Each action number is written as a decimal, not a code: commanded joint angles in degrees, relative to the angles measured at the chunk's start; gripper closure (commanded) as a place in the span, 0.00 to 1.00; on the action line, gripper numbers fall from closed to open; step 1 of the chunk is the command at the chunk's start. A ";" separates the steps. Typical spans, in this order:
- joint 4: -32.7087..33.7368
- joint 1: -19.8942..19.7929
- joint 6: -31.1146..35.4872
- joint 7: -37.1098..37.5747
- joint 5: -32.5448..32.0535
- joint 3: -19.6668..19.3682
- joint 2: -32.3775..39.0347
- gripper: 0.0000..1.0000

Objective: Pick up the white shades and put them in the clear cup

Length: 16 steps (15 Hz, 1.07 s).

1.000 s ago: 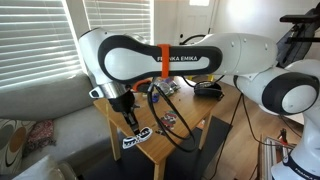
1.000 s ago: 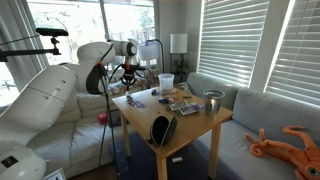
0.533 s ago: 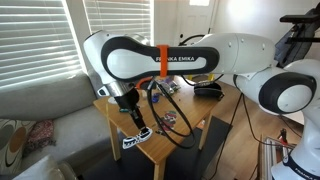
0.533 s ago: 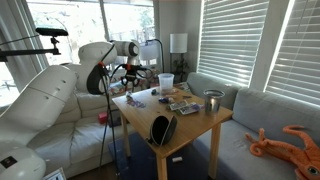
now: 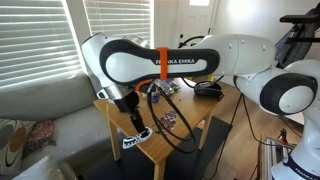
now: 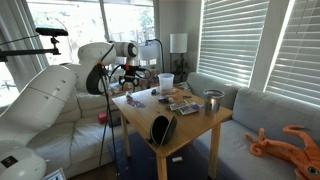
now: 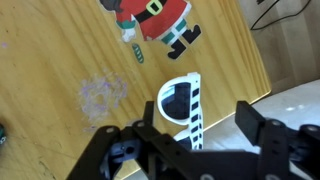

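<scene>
The black Robotiq gripper (image 7: 195, 113) hangs low over the light wooden table (image 7: 60, 60) with its jaws spread wide apart, gripping nothing. In the wrist view the white shades (image 7: 182, 108), a small pair of sunglasses with a white plastic frame, dark lenses and striped arms, lie flat on the wood in the gap between the two fingers. The finger at 9 o'clock overlaps the frame's lower corner in the picture, and whether it touches cannot be told. The finger at 3 o'clock stands clear of the frame. From the shades, a flat red, white and black Santa figure (image 7: 160, 20) lies at 12 o'clock, a faint purple smudge (image 7: 102, 95) on the wood at 9 o'clock, and the table's edge runs close by at 3 o'clock.

In an exterior view the gripper (image 5: 133, 122) points down at the near corner of the table (image 5: 165, 142), with the shades (image 5: 135, 139) just under it.

In an exterior view the clear cup (image 6: 166, 81), a wide translucent whitish plastic cup, stands upright at the table's far edge, well apart from the gripper (image 6: 127, 86) and at about 3 o'clock from it. A slim shiny metal can (image 6: 212, 101) stands at 4 o'clock from the cup.
</scene>
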 commanded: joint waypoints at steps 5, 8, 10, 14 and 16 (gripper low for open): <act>-0.67 2.07 -1.40 0.04 -1.41 -0.48 1.03 0.36; -0.24 2.59 -2.54 -0.13 -1.84 -0.65 1.50 0.58; 0.05 2.68 -3.38 -0.31 -2.11 -0.73 1.69 0.72; 0.48 2.62 -4.77 -0.70 -2.73 -0.78 1.83 0.98; 0.51 2.63 -4.70 -0.44 -2.96 -0.99 1.61 1.00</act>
